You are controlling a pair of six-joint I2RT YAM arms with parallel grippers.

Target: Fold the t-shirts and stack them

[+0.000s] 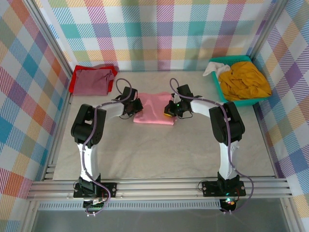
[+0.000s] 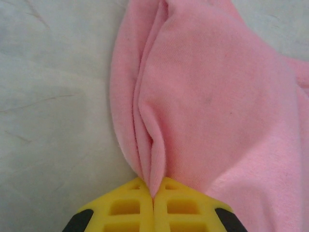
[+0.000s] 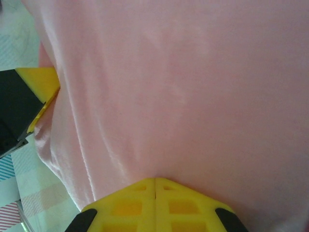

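Observation:
A salmon-pink t-shirt (image 1: pixel 154 108) lies folded on the middle of the table, between my two grippers. At its left edge my left gripper (image 1: pixel 135 107) is shut on it; the left wrist view shows a pinched fold of pink cloth (image 2: pixel 159 145) running into the closed yellow fingertips (image 2: pixel 130 203). My right gripper (image 1: pixel 169 110) is at the shirt's right edge, its jaws shut with the pink cloth (image 3: pixel 183 87) meeting the tips. The left gripper's yellow finger (image 3: pixel 41 82) pokes out beside the cloth in the right wrist view.
A dull maroon t-shirt (image 1: pixel 94 81) lies on a red one (image 1: pixel 72 84) at the back left. A teal basket (image 1: pixel 219 88) at the back right holds a mustard-yellow tee (image 1: pixel 246 81) and a white cloth (image 1: pixel 212 68). Plaid walls close in three sides.

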